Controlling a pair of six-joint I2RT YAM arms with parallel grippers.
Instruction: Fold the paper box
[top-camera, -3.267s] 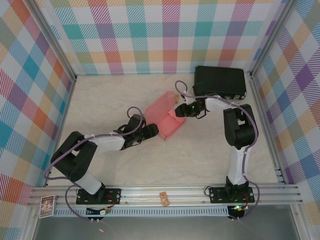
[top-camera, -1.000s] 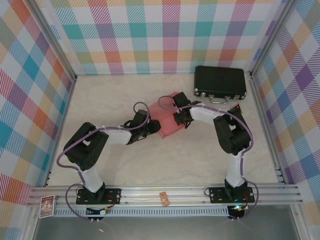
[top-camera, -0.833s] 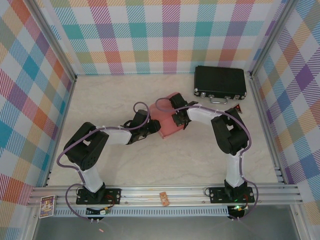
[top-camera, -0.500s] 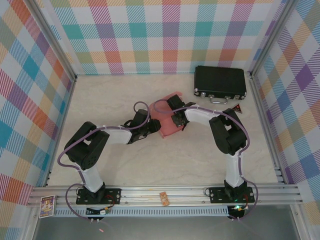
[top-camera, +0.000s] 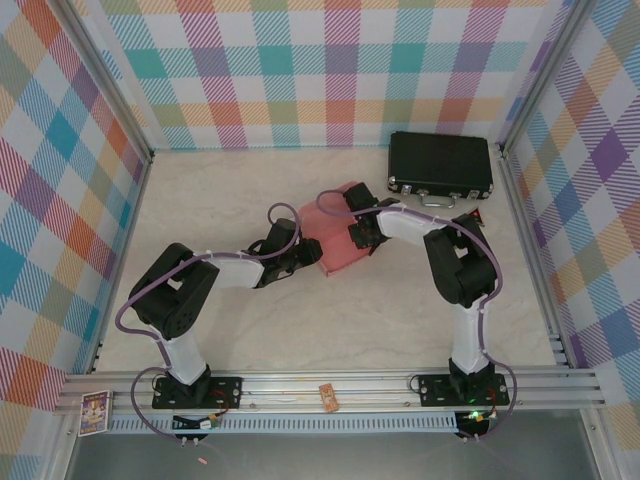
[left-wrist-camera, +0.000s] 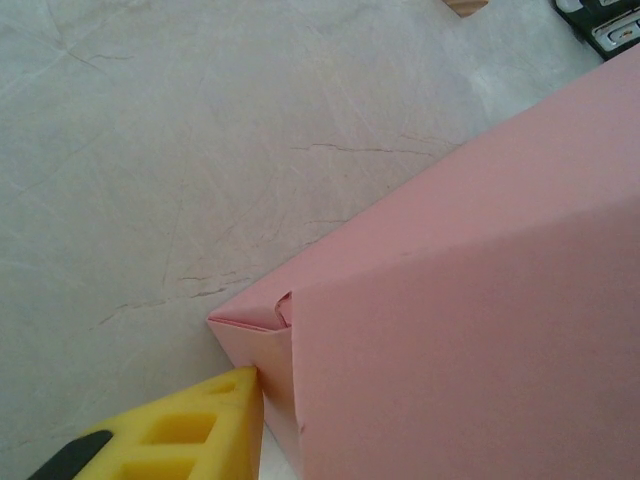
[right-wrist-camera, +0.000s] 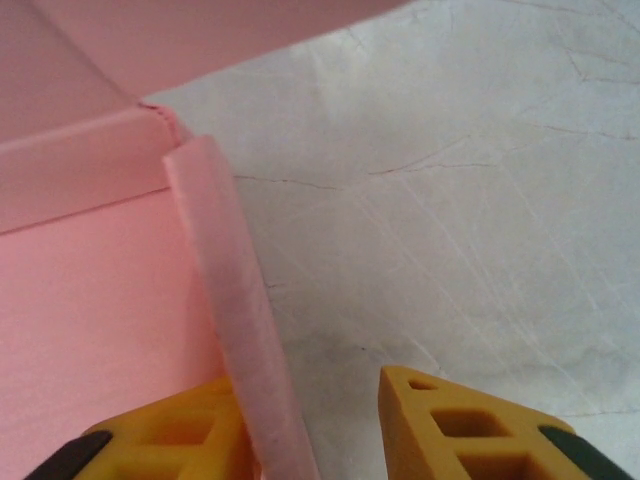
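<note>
The pink paper box (top-camera: 335, 240) lies partly folded in the middle of the table. My left gripper (top-camera: 306, 258) is at its near-left corner. In the left wrist view one yellow finger (left-wrist-camera: 200, 425) presses on the box's end wall (left-wrist-camera: 250, 360), and the box body (left-wrist-camera: 470, 330) hides the other finger. My right gripper (top-camera: 360, 234) is at the box's right side, open. In the right wrist view a thin pink flap edge (right-wrist-camera: 235, 330) leans on the left finger (right-wrist-camera: 160, 440), with the right finger (right-wrist-camera: 460, 420) standing apart over bare table.
A black hard case (top-camera: 440, 163) with a handle lies at the back right, close behind the right arm. A small red triangle (top-camera: 478, 213) sits beside it. A tan block (top-camera: 327, 396) rests on the front rail. Plaid walls enclose the table.
My right gripper's jaws have closed partway, the flap edge still leaning on the left finger, and it has drawn slightly right. The left gripper and the box have stayed put.
</note>
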